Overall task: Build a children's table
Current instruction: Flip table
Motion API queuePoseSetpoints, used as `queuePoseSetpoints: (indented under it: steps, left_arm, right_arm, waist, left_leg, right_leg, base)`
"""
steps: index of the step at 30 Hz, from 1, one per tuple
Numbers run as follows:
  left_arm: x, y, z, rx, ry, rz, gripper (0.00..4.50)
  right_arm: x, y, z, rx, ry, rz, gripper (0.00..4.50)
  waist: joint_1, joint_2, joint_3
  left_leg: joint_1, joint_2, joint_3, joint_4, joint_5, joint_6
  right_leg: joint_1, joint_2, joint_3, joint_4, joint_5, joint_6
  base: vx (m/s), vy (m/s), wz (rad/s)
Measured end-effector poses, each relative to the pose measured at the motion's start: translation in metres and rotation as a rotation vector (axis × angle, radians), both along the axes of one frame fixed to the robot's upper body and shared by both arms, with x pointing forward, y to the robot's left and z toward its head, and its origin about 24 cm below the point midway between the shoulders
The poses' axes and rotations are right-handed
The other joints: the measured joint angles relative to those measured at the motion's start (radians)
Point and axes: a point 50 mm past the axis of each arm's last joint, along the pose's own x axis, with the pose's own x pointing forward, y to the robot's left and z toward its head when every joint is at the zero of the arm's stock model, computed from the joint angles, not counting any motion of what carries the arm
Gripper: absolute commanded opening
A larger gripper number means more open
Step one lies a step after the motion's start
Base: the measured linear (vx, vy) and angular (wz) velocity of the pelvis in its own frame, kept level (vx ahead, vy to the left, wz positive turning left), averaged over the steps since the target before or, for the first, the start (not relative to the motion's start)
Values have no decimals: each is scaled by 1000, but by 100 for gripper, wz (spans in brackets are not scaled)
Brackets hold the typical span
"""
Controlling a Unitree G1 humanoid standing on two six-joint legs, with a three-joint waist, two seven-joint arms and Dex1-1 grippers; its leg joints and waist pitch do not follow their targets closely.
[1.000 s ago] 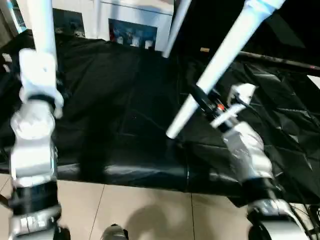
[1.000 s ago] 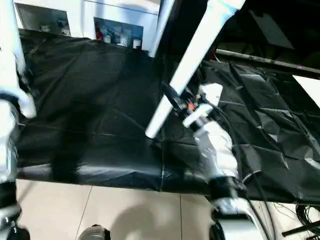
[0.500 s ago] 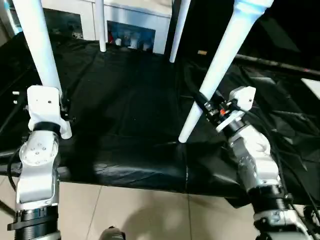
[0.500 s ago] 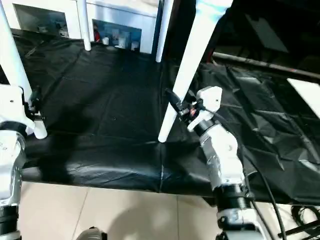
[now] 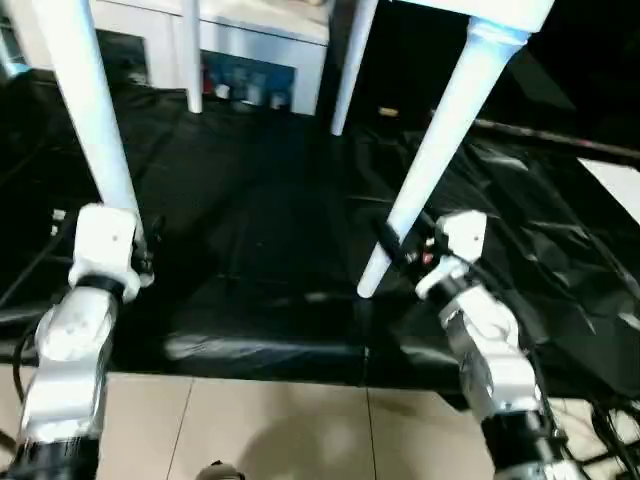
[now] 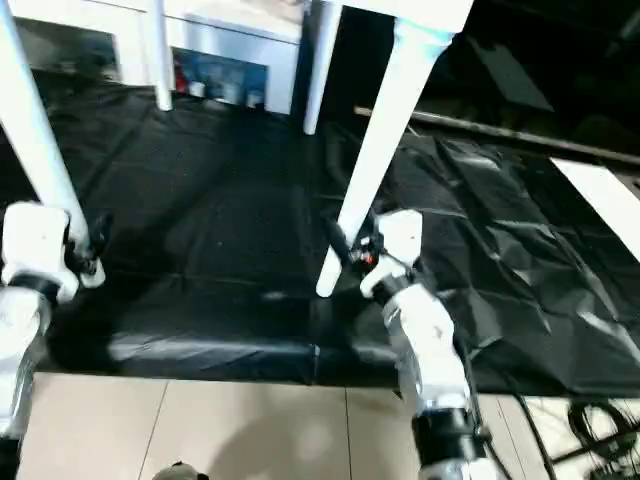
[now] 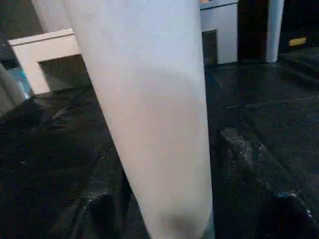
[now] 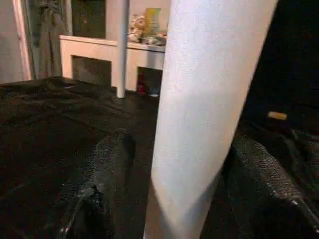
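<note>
**Both grippers on the front legs of the upright table**

You have the children's table (image 5: 500,12) standing upright over the black-covered work table (image 5: 260,240), with all four white legs pointing down. Your left gripper (image 5: 140,262) is at the lower end of the near left leg (image 5: 90,110); in the left wrist view that leg (image 7: 154,114) runs between the two black fingers (image 7: 239,149), which sit close on either side of it. Your right gripper (image 5: 395,250) is at the lower end of the near right leg (image 5: 440,140); the right wrist view shows this leg (image 8: 199,114) between its dark fingers (image 8: 109,164), clasped the same way. The near right leg's foot (image 5: 370,288) is still above the black cover. The two far legs (image 5: 192,60) (image 5: 345,65) reach the cover near the white shelf unit (image 5: 250,45) behind the work table.
</note>
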Motion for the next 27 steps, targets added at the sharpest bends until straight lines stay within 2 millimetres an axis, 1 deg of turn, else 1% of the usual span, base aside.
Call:
queuePoseSetpoints:
  steps: [1,2,4,5,7,8,10,14,17,19,21,23,27]
  left_arm:
    - [-4,2,0,-11,-10,6,318]
    - [-6,2,-1,-20,-19,9,325]
    - [-11,5,-1,-45,-52,25,355]
    - [-14,6,-1,-59,-68,31,362]
    - [-17,6,-2,-93,-102,34,361]
    - [-20,4,-4,-140,-128,3,361]
    - [-28,2,-8,-179,-152,-43,361]
    - [-48,-6,-16,-186,-144,-56,361]
    - [-61,-16,-18,-204,-115,-72,361]
    - [-65,-24,-23,-197,-86,-96,361]
    - [-66,-29,-26,-180,-66,-97,361]
    - [-67,-33,-29,-150,-44,-85,361]
    - [-72,-30,-35,-102,-13,-39,361]
  right_arm:
    - [-1,0,0,3,-2,-7,317]
    - [-2,0,1,7,-4,-11,334]
    - [-3,0,3,15,-24,-25,351]
    - [-4,-1,4,18,-37,-32,351]
    - [-8,-2,5,25,-55,-53,351]
    - [-11,-3,5,33,-69,-67,351]
    - [-17,-4,5,49,-81,-92,351]
    - [-32,-14,2,59,-82,-135,351]
    - [-48,-17,-8,56,-19,-91,351]
    - [-55,-17,-16,59,26,-81,351]
    - [-57,-18,-18,69,40,-93,351]
    - [-62,-22,-24,82,76,-121,351]
    - [-72,-26,-27,77,108,-132,351]
  waist:
    - [-5,1,0]
    - [-7,1,1]
    - [-10,2,1]
    - [-10,2,1]
    - [-10,1,1]
    - [-10,1,1]
    - [-9,2,1]
    - [-6,2,1]
    - [-5,1,1]
    - [-7,2,2]
    - [-8,4,2]
    - [-8,4,3]
    - [-12,3,3]
  left_leg:
    - [0,0,0,0,0,0]
    - [0,0,0,-1,0,0]
    - [-1,0,0,-2,0,0]
    - [-1,0,0,-2,0,0]
    - [-1,0,0,-2,0,0]
    - [-1,0,0,-3,0,0]
    - [-1,0,0,-3,-2,-4]
    - [-1,0,1,-4,-8,-6]
    - [-1,1,1,-6,-11,-9]
    - [-1,2,2,-7,-11,-9]
    - [0,2,2,-7,-11,-10]
    - [1,3,2,-7,-11,-10]
    - [2,3,1,-6,-11,-10]
  right_leg:
    - [-1,0,0,0,0,0]
    - [-2,0,0,0,0,0]
    - [-6,0,0,0,0,0]
    - [-8,0,1,0,0,0]
    - [-9,0,1,0,0,-1]
    - [-10,0,1,0,1,-1]
    - [-10,0,2,0,1,-1]
    - [-9,1,3,0,2,-2]
    - [-6,2,3,0,3,-6]
    - [-6,3,3,0,2,-5]
    - [-7,3,3,0,1,-2]
    - [-10,3,3,1,1,-2]
    - [-11,3,3,0,1,-1]
  base:
    - [0,0,0]
    - [0,0,0]
    - [0,0,0]
    - [0,0,0]
    - [0,0,0]
    - [0,0,0]
    - [0,0,0]
    - [0,0,0]
    - [0,0,0]
    - [0,0,0]
    - [0,0,0]
    - [0,0,0]
    - [0,0,0]
